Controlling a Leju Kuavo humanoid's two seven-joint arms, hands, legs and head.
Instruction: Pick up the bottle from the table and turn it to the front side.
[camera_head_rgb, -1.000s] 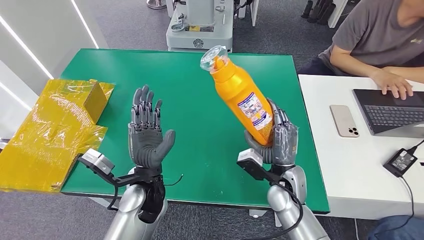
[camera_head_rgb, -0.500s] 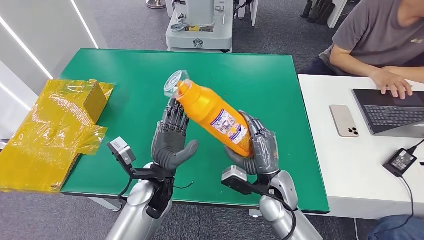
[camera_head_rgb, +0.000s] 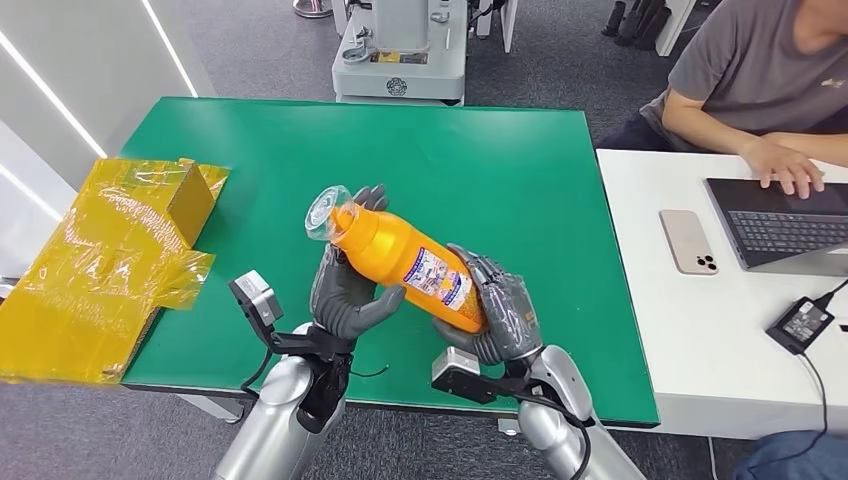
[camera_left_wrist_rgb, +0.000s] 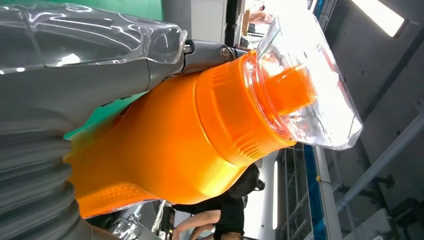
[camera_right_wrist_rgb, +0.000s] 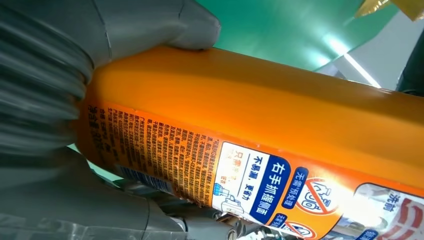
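An orange bottle (camera_head_rgb: 410, 264) with a clear cap (camera_head_rgb: 327, 212) and a printed label hangs tilted above the green table (camera_head_rgb: 520, 170), cap toward the left. My right hand (camera_head_rgb: 500, 315) grips its base end. My left hand (camera_head_rgb: 345, 290) is open beneath its neck end. The left wrist view shows the orange bottle (camera_left_wrist_rgb: 175, 145) and clear cap (camera_left_wrist_rgb: 310, 85) close up against my left hand (camera_left_wrist_rgb: 75, 95). The right wrist view shows the bottle's label (camera_right_wrist_rgb: 250, 175) with my right hand (camera_right_wrist_rgb: 100, 45) around the body.
Yellow crinkled wrapping with a small box (camera_head_rgb: 110, 250) lies on the table's left edge. A person (camera_head_rgb: 770, 90) sits at a white desk (camera_head_rgb: 700, 340) to the right, with a laptop (camera_head_rgb: 780, 225), phone (camera_head_rgb: 689, 241) and charger (camera_head_rgb: 802, 322).
The bottle has tipped from nearly upright to almost lying, moving left and down. My left hand moved, still open, from beside it to beneath the neck end. My right hand shifted left.
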